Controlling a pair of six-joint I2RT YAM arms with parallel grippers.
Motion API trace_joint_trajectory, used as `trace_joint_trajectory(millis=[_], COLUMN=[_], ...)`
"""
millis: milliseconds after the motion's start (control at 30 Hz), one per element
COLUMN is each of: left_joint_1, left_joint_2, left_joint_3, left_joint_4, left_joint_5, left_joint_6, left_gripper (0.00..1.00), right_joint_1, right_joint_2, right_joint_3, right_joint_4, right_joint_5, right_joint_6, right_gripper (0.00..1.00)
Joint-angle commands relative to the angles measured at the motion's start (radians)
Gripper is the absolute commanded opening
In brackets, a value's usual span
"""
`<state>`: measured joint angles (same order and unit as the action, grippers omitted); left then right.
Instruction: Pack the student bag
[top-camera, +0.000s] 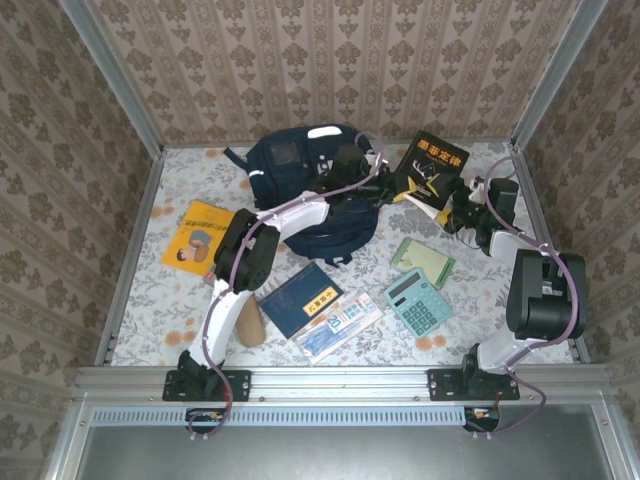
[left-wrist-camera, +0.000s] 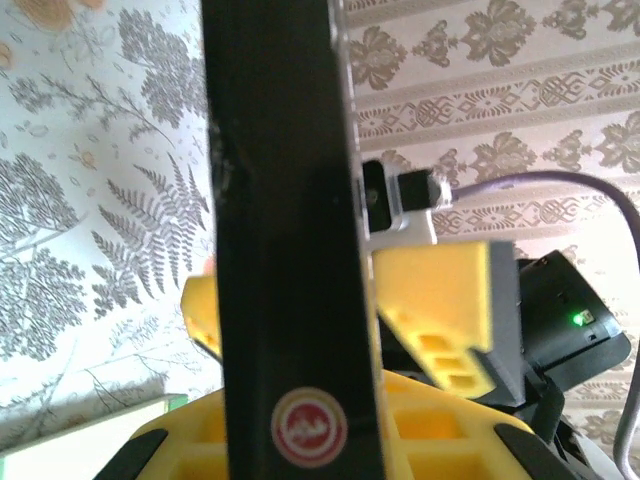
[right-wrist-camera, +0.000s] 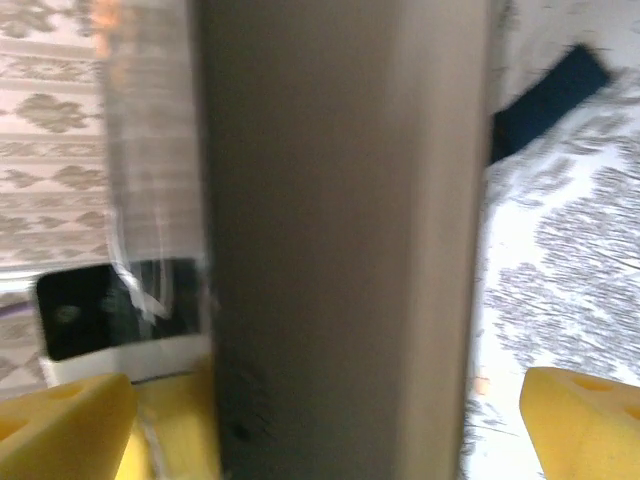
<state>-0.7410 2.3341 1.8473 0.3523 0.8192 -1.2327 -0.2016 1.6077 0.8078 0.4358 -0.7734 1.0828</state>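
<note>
Because the black book is carried by one narrow grip alone, the chief hazard is that it pivots or slides in that grip. The left gripper is closed down on the cover, its yellow fingers set against both faces near the round red sticker. A tall board held at one edge has much leverage against so small a contact. A second hazard lies with the right gripper, which stands wide open astride the same book. In the right wrist view one finger is plainly clear of the cover, with patterned cloth showing in the gap, while contact at the other finger cannot be told through the blur. A sideways withdrawal rather than a straight retreat would likely strike the book and twist it out of the left grip. The student bag lies at the back centre of the table, just left of the book, with the left arm stretched across it. Whether its mouth gapes cannot be told from above, and a slack fabric opening may catch the book's corner on the way in. Calculator, green notepad and navy booklet lie unpacked nearer the arm bases, well apart from both grippers.
</note>
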Motion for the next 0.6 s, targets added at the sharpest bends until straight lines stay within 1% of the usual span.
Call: trace_joint_trajectory(millis=[0,67,133,167,200,267,300,333,367,433,467,533,567], left_joint_1=[-0.011,-0.011,-0.01,-0.01,-0.008,-0.005,-0.005,-0.004,-0.002,0.004,0.009,0.025,0.034], left_joint_2=[-0.101,-0.117,-0.131,-0.137,-0.144,-0.158,-0.164,-0.17,-0.178,-0.197,-0.21,-0.245,-0.259], left_joint_3=[-0.039,-0.058,-0.071,-0.077,-0.086,-0.097,-0.1,-0.101,-0.105,-0.112,-0.113,-0.113,-0.111], left_joint_4=[0.135,0.141,0.122,0.108,0.093,0.057,0.031,-0.001,-0.027,-0.126,-0.19,-0.366,-0.443], left_joint_5=[0.046,0.046,0.049,0.049,0.048,0.049,0.053,0.058,0.061,0.05,0.04,-0.008,-0.032], left_joint_6=[-0.034,-0.034,-0.015,-0.004,0.009,0.044,0.066,0.095,0.12,0.204,0.258,0.403,0.467], left_gripper=[0.0,0.0,0.0,0.0,0.0,0.0,0.0,0.03,0.13,0.35,0.42,0.52,0.55], right_joint_1=[-0.004,-0.004,-0.004,-0.004,-0.004,-0.004,-0.004,-0.004,-0.004,-0.001,-0.001,-0.001,-0.001], right_joint_2=[0.048,0.08,0.106,0.112,0.113,0.108,0.104,0.095,0.087,0.054,0.038,-0.003,-0.019], right_joint_3=[0.009,0.005,-0.004,-0.005,-0.005,-0.005,-0.004,-0.002,0.001,0.007,0.01,0.014,0.015], right_joint_4=[0.224,0.348,0.47,0.497,0.513,0.509,0.494,0.466,0.43,0.338,0.293,0.194,0.151], right_joint_5=[-0.099,-0.122,-0.125,-0.123,-0.122,-0.124,-0.125,-0.126,-0.124,-0.119,-0.112,-0.093,-0.085], right_joint_6=[0.146,0.227,0.307,0.326,0.338,0.337,0.327,0.314,0.292,0.228,0.2,0.135,0.105], right_gripper=[0.99,0.97,0.89,0.84,0.73,0.47,0.29,0.11,0.01,0.0,0.0,0.0,0.0])
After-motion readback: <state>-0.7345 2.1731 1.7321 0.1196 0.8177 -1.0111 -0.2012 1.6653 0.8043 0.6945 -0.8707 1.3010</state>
